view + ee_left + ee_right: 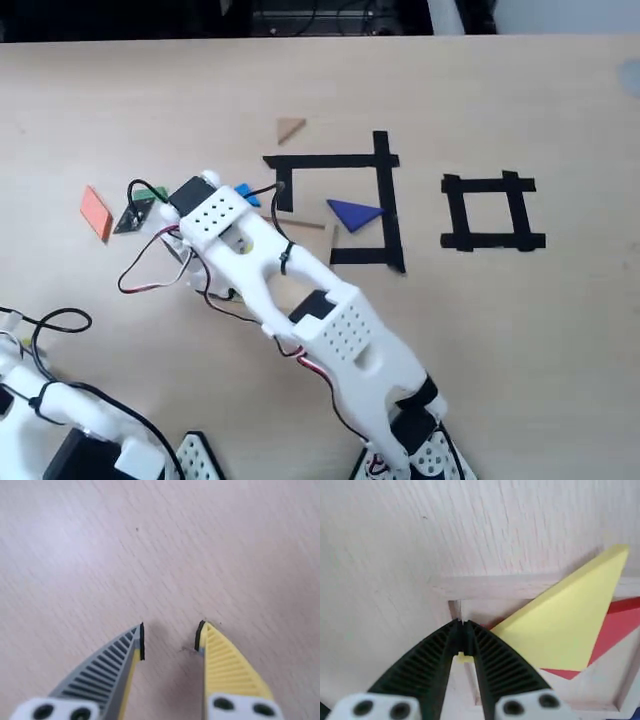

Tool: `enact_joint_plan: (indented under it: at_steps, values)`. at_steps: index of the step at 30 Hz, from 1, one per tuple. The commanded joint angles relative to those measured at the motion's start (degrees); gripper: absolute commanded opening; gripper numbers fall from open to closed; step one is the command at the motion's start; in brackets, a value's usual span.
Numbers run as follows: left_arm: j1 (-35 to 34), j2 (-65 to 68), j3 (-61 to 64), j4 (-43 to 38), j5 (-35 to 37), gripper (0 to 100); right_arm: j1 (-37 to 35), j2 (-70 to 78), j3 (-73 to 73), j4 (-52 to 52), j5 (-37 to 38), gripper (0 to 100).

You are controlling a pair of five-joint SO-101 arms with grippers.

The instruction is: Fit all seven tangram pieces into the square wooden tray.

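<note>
R end effector point(464, 626) closed, empty, at yellow triangle point(565, 625) corner, over tray point(485, 586) rim; red piece point(615, 627) beneath. L end effector point(171, 640) spread apart, holding nothing, above counter point(150, 540).

Left end effector point(171, 640) jaws apart; right end effector point(464, 628) closed and empty at yellow triangle point(565, 620).

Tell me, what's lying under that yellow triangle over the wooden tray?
A red piece peeks out beneath the yellow triangle, inside the tray. How far it runs underneath is covered.
</note>
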Motion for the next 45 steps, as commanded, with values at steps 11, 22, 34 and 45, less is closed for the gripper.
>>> enact_joint_plan:
  at_steps: [11,22,34,45]
  values:
    - [0.7,-0.9,0.0,-0.7,-0.2,20,9.1,-5.8,-2.7,2.9,0.4,1.1]
    - [0.7,-0.9,0.0,-0.6,-0.2,20,4.2,-10.4,-2.9,-9.7,0.2,1.1]
    - [2.4,-1.3,1.1,-1.1,-0.4,20,5.5,0.0,-12.9,-12.3,0.1,1.1]
    - [2.4,-1.3,1.1,-1.1,-0.4,20,5.8,3.9,-13.5,-12.0,0.4,1.1]
